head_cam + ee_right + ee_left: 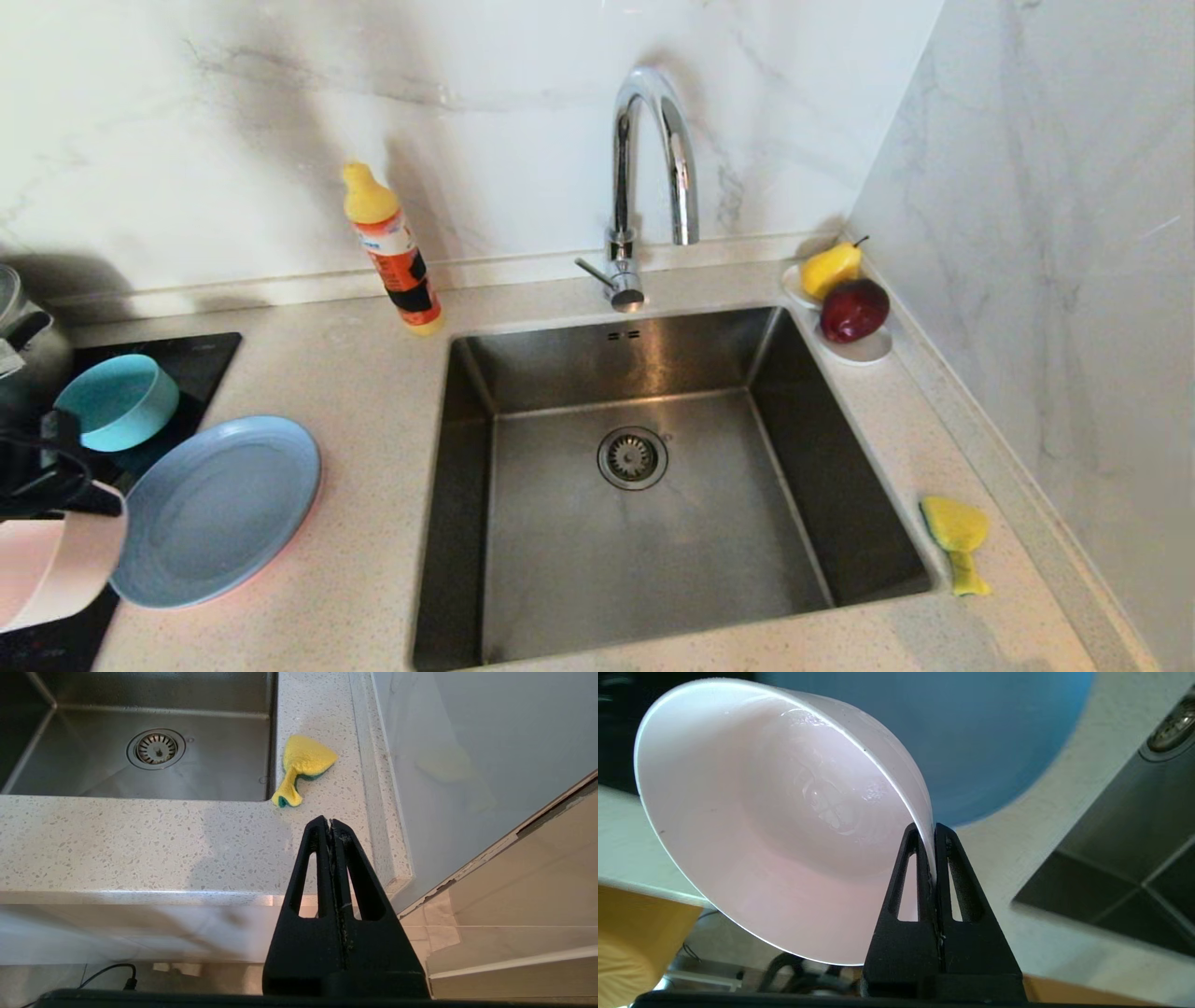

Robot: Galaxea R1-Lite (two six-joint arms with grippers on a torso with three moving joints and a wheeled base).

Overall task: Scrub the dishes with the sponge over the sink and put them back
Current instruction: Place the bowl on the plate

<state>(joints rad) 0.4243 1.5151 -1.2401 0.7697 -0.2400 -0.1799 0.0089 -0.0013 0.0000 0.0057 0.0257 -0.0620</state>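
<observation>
Jaws of left gripper (933, 830) clenched on rim of pale pink dish (775, 826), lifted at far left above tabletop (373, 392), beside grey-blue plate (217, 509). Carrying step, by the look; next, down onto plate. Sponge (954, 532) right of sink, untouched. Right gripper (331, 822) parked near it, jaws pressed together, empty.
</observation>
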